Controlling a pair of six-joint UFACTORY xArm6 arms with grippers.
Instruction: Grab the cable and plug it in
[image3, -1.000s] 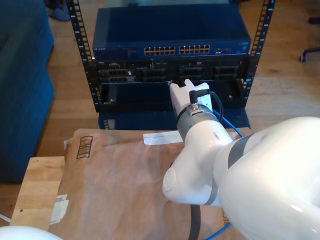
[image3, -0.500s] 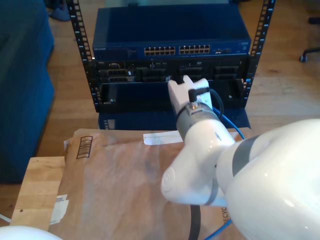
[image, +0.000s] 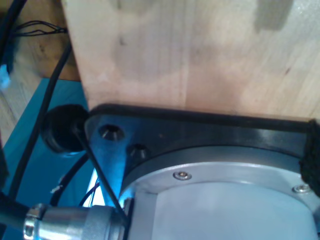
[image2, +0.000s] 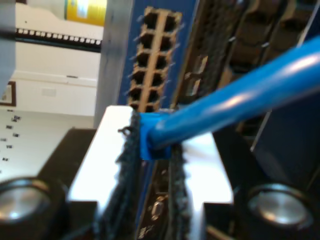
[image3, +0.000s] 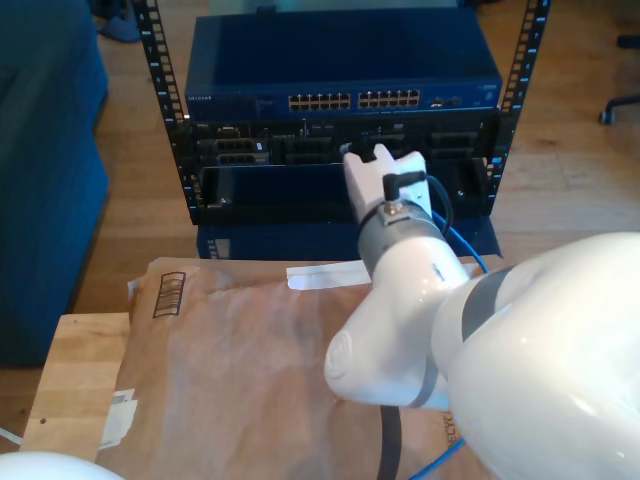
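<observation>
Now that my second gripper (image2: 152, 145) has shifted toward the exterior view's right, jaws clamped on the cable (image2: 235, 102), its plug nears the switch (image3: 340, 60) ports; my first gripper's jaws I cannot tell.

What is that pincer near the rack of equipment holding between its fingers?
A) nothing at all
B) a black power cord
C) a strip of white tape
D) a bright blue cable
D: in the second wrist view my second gripper is clamped on the blue cable, whose end sits between the pads, facing the rows of ports on the blue switch.
</observation>
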